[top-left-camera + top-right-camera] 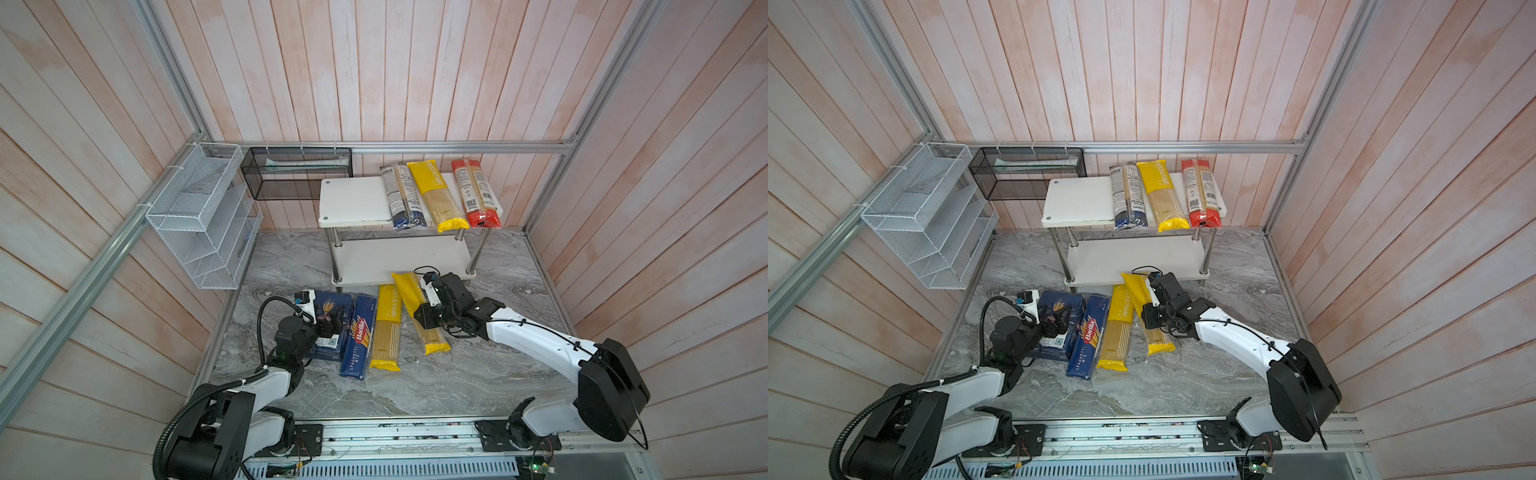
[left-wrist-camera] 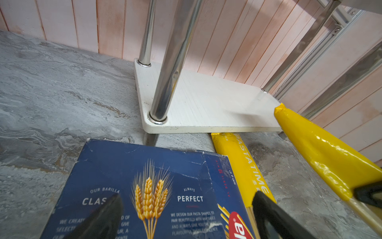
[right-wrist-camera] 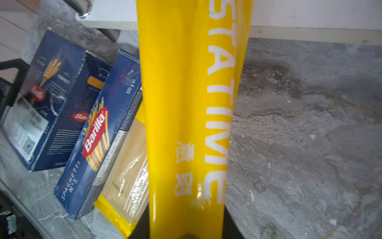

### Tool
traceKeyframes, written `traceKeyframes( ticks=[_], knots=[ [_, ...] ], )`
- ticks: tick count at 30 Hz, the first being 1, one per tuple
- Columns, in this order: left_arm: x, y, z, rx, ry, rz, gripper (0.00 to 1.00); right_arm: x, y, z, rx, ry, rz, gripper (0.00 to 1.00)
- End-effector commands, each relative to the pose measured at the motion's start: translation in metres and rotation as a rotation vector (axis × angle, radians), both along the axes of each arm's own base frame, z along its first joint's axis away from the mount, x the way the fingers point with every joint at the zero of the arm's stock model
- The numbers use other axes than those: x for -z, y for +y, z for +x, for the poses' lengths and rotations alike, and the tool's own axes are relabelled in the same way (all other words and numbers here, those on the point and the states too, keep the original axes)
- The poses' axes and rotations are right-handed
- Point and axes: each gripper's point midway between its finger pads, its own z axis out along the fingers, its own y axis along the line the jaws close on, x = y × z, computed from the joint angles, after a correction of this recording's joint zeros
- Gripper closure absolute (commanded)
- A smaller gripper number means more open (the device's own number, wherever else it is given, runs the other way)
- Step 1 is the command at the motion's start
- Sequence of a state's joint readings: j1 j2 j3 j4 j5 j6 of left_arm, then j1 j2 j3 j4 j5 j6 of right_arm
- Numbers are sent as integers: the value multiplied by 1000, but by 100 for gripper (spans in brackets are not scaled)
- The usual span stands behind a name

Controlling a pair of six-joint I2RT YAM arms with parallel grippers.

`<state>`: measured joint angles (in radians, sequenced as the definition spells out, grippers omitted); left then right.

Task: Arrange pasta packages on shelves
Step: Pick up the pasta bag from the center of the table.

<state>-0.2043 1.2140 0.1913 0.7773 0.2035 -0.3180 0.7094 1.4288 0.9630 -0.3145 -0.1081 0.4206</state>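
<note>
Right gripper clenched on a yellow PASTATIME bag, which is tilted, its far end at the front edge of the rack's lower board. Left gripper parted above the Barilla box, short of that edge. Recommendation: level the bag and feed it lengthwise onto the board, clear of the chrome posts.

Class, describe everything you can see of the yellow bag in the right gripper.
The yellow bag is long, glossy plastic: yellow top half lettered in white, clear lower half showing spaghetti, yellow bottom end. The right gripper clamps it near the middle. It lies aslant, top end over the front edge of the lower board, bottom end down at the table.
</note>
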Motion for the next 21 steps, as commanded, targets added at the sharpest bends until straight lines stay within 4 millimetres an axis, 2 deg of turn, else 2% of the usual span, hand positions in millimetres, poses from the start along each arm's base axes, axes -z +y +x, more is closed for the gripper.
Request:
traceKeyframes(
  ticks=[1,6,11,21],
  knots=[
    [-1,-1,-1,5,-12,5,0,-60,49,5,-128,-138,149,100],
    [-1,-1,-1,4,-10,6,0,-76,75,-5,-208,-176,160,100],
    [0,-1,-1,7,-7,6,0,-103,97,-13,-281,-226,223,100],
    [-1,-1,-1,6,-10,8,0,-165,118,-16,-347,-361,309,100]
  ],
)
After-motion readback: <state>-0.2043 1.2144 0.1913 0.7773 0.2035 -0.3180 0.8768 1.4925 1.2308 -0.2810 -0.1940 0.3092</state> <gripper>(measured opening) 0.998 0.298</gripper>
